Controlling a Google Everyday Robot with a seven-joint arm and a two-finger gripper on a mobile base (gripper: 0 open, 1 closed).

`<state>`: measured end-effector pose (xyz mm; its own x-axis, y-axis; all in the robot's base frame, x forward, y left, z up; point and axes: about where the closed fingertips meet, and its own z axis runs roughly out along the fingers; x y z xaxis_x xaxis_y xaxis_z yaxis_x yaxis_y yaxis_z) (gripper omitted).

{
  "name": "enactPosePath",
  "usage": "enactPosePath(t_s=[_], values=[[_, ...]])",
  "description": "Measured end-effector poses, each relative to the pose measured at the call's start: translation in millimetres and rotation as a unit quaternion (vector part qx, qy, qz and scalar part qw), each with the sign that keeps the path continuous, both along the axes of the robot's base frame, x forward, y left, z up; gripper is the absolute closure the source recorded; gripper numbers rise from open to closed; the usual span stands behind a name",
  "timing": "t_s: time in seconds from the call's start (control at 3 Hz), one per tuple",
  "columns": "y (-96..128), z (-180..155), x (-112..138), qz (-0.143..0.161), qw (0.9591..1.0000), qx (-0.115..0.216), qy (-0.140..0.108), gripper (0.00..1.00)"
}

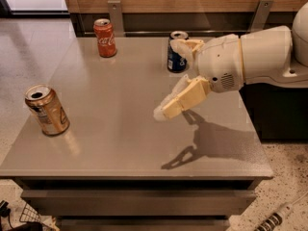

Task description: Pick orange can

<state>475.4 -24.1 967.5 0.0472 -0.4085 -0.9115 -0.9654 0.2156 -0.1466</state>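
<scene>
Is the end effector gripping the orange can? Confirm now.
No, the open end effector hangs over the table, well apart from the orange can.

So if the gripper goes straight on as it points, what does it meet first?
Probably the orange can; the open gripper over the table points toward it, nothing between, depth unclear.

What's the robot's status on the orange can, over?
Gripper open, above table centre, holding nothing. Orange can upright, front left, untouched. Nothing between them; blue can close behind gripper.
</scene>
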Motion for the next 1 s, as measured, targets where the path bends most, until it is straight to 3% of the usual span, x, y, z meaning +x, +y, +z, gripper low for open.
enactPosePath(t_s=[0.33,0.67,1.0], values=[[0.0,-0.3,0.0,0.000,1.0000,-0.001,0.000,0.00],[18.7,-13.0,5.9,-0.004,1.0000,-0.008,0.000,0.00],[62.2,-36.3,18.0,0.004,1.0000,-0.004,-0.006,0.00]])
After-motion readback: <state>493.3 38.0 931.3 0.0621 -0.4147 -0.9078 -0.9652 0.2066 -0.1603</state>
